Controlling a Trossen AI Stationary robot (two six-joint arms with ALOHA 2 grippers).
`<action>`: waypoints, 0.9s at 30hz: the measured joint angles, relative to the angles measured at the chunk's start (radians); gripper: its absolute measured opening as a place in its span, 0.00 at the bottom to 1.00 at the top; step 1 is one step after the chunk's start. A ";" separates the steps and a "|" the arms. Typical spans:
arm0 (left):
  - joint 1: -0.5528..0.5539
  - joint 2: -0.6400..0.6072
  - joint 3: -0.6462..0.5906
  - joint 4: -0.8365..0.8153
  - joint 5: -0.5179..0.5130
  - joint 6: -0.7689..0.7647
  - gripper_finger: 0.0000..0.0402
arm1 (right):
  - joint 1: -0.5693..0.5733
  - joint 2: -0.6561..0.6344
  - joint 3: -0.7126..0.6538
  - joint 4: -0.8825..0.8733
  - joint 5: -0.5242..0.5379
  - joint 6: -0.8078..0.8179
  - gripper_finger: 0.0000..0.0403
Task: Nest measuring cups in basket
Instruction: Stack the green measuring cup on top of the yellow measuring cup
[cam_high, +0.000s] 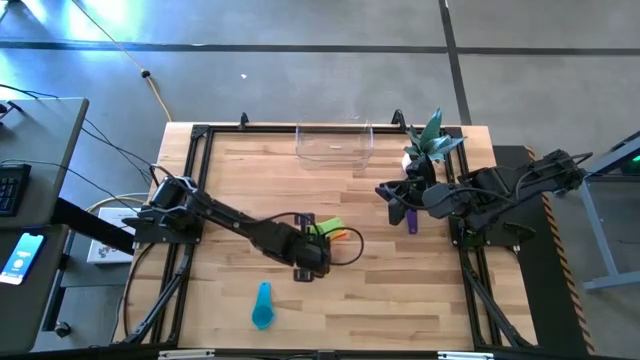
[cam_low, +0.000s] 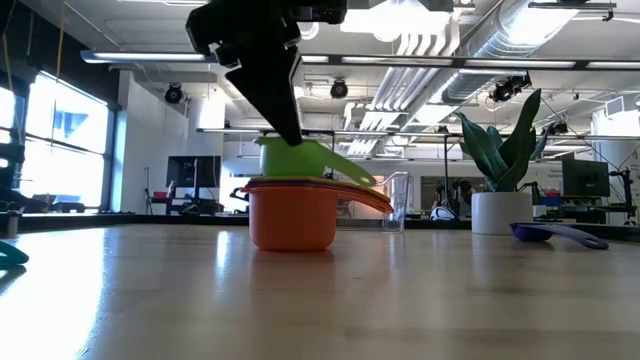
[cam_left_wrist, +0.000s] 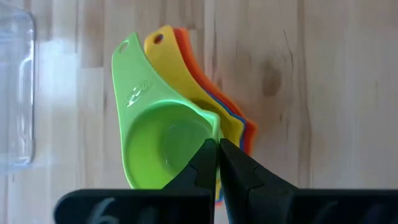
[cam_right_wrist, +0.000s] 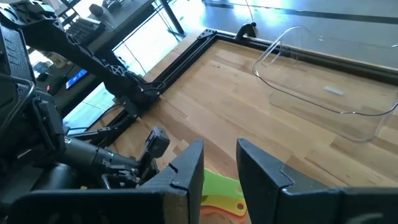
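A stack of nested measuring cups (cam_high: 328, 233) stands at mid table. The orange cup (cam_low: 290, 218) is lowest, on its base, and the green cup (cam_left_wrist: 158, 140) is on top, above yellow, red and blue layers. My left gripper (cam_left_wrist: 216, 152) is shut on the green cup. The purple cup (cam_high: 412, 218) lies on the table to the right, beside my right gripper (cam_right_wrist: 221, 168), which hovers open. The teal cup (cam_high: 262, 305) lies near the table's near edge. The clear basket (cam_high: 333, 143) sits at the far edge. My left gripper pinches the rim of the green cup's bowl (cam_left_wrist: 214, 127) about a quarter of the way round from the handle, one finger inside the bowl and one outside. The fingers come from above, pointing down. The green cup sits tilted in the stack (cam_low: 300, 160), handle sloping down.
A white plant pot (cam_low: 500, 212) with a green plant (cam_high: 430, 140) stands at the far right corner beside the basket. Bare wood lies between the stack and the basket. A black frame (cam_high: 190, 150) borders the table.
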 joint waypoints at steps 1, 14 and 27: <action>0.000 0.000 0.000 0.005 0.000 0.008 0.00 | 0.000 0.000 0.000 0.000 0.000 0.000 0.22; 0.013 0.000 -0.001 0.035 0.067 0.129 0.00 | 0.000 0.000 0.000 0.000 -0.022 0.000 0.22; 0.030 0.000 -0.001 0.001 0.136 0.183 0.06 | 0.000 0.000 0.000 0.000 -0.031 -0.008 0.22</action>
